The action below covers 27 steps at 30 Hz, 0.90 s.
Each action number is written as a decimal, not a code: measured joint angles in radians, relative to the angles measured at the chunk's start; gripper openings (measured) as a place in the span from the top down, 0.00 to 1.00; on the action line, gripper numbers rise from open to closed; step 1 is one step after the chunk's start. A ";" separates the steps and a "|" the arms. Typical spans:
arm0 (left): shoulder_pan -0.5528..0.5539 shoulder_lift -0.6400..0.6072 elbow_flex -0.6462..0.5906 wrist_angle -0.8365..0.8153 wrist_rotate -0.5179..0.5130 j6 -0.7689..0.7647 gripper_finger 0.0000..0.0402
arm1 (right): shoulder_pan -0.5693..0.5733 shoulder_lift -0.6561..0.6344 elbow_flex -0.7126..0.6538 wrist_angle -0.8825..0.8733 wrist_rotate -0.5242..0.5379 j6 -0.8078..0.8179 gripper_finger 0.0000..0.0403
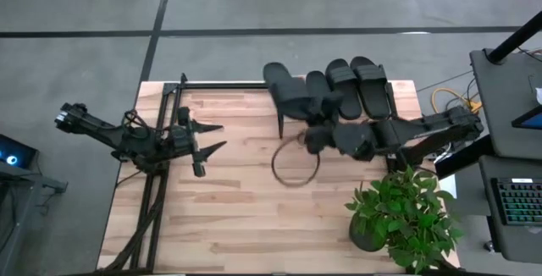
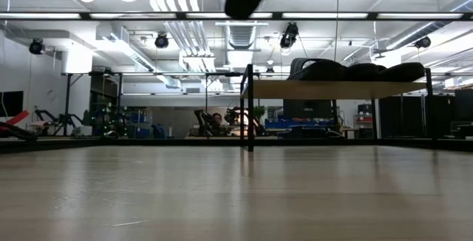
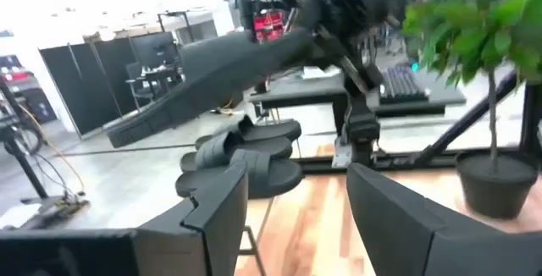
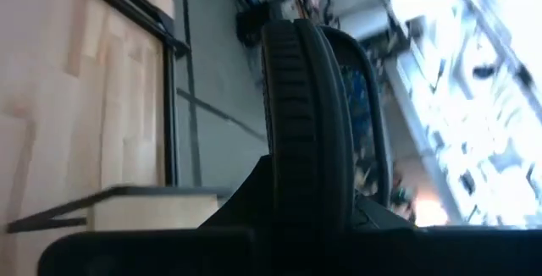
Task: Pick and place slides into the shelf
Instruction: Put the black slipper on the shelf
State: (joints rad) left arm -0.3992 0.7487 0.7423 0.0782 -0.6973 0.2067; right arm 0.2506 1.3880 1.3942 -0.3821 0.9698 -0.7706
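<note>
From above, the right gripper [image 1: 315, 134] holds one black slide [image 1: 286, 91] up in the air, just beside the shelf [image 1: 402, 90] at the far right end of the table [image 1: 229, 200]. Three other slides [image 1: 360, 81] already lie side by side on the shelf top, so this looks like the last one, and the job is nearly done. The left gripper [image 1: 209, 138] waits over the left side of the table with its fingers spread open and nothing in them. A potted plant [image 1: 405, 212] stands at the near right corner. From table height, the shelf shows as a thin wood plank on black legs with dark slides on top, and the lifted slide is only a dark shape at the top edge; this view tells how high the plank sits, which the top view cannot. The left wrist view shows the slide hanging high above the ones on the shelf. The right wrist view shows the fingers shut tight on the slide's edge, with the slide standing on its side. Next, I think the slide must turn flat, move over the bare bit of plank, and come down gently.
</note>
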 joint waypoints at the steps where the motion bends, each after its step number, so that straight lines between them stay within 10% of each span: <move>1: 0.000 -0.006 -0.010 -0.002 -0.003 0.013 0.53 | -0.017 -0.011 -0.002 -0.013 -0.002 0.032 0.92; 27: -0.001 0.017 -0.047 -0.015 -0.046 0.011 0.53 | -0.220 0.114 -0.092 -0.241 -0.095 0.447 0.92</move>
State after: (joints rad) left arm -0.4000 0.7654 0.6949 0.0632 -0.7437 0.2176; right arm 0.0303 1.5024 1.3021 -0.6230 0.8750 -0.3233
